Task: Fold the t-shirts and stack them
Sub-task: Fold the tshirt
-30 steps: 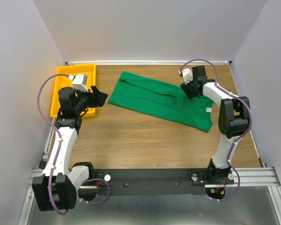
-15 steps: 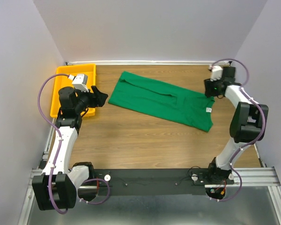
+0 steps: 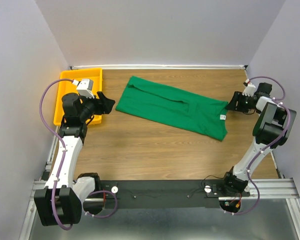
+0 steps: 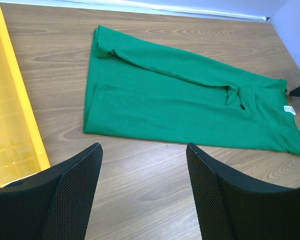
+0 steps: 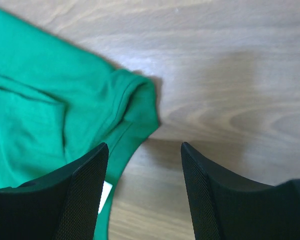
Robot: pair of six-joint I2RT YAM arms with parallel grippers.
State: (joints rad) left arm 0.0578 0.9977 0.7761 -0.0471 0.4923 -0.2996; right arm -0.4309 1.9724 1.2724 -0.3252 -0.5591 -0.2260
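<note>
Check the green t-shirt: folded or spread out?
Partly folded: the t-shirt lies as a long strip, one side lapped over its middle.

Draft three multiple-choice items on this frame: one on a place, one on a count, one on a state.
1. Where does the yellow tray sit on the table?
A. far right corner
B. far left corner
C. near edge, middle

2. How many t-shirts lie there?
A. one
B. two
C. three

3. The right claw is:
A. shut on a sleeve
B. shut on nothing
C. open and empty

Key:
1. B, the top view shows it at the back left.
2. A, only one green garment shows.
3. C, bare wood shows in its wide gap and nothing is gripped.
</note>
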